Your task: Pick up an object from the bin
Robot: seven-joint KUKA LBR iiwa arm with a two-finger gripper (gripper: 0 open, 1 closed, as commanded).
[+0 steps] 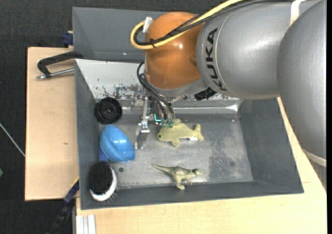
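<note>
- End effector (150,129) is low in the bin (270,176), approx. the middle-left part, under the orange wrist cover.
- Cannot tell if it is spread or pressed together; nothing seen pinched.
- Pale yellow shark toy (180,133) lies just beside it on the right; blue egg-shaped piece (115,143) just beside on the left.
- Black round disc (108,109) in the back-left corner, black brush (102,180) in the front-left corner.
- Small lizard toy (179,174) near the front wall, apart from the rest.

Bin (228,155), left side: wheel (108,109) at back, egg-shaped shell (115,143) in front of it, brush (101,180) in near left corner. Toy shark (180,134) mid-bin. End effector (153,128) between shell and shark, near both. Toy lizard (179,174) in front of shark, right of brush.
</note>
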